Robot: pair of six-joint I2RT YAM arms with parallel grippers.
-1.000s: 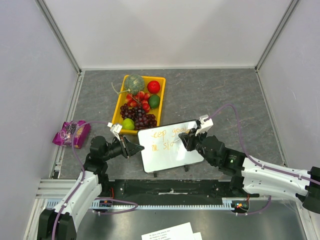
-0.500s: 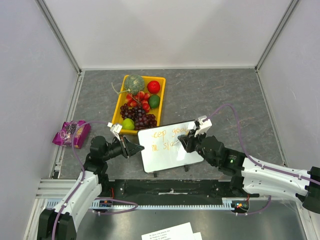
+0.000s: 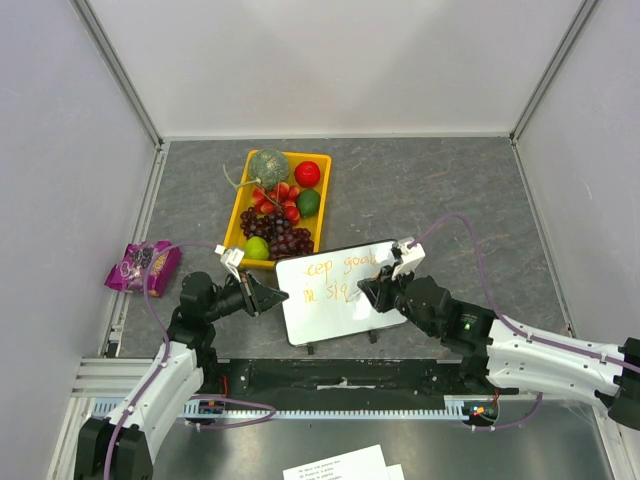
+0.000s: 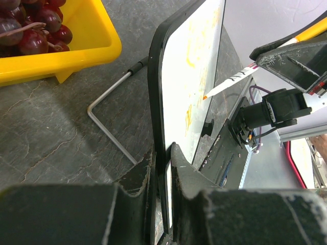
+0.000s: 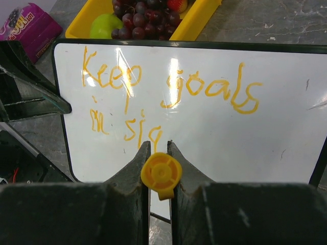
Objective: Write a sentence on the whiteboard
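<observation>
The whiteboard [image 3: 335, 290] stands tilted on the table near the front; it also shows in the right wrist view [image 5: 230, 132] and edge-on in the left wrist view [image 4: 199, 81]. Orange letters [image 5: 168, 87] read "Keep goals" and below "in sig". My left gripper [image 3: 270, 296] is shut on the board's left edge [image 4: 161, 163]. My right gripper [image 3: 372, 287] is shut on an orange marker [image 5: 161, 173], seen end-on. The marker's tip [image 4: 205, 96] touches the board face by the last letter.
A yellow tray [image 3: 240, 215] of fruit stands just behind the board. A purple snack bag [image 3: 143, 265] lies at the left wall. The board's wire stand [image 4: 107, 127] rests on the grey table. White paper sheets [image 3: 340, 464] lie below the arm bases.
The second line has grown from "in sto"-like strokes to "in sig". My right gripper has shifted slightly down with the marker. The left arm has not moved.
</observation>
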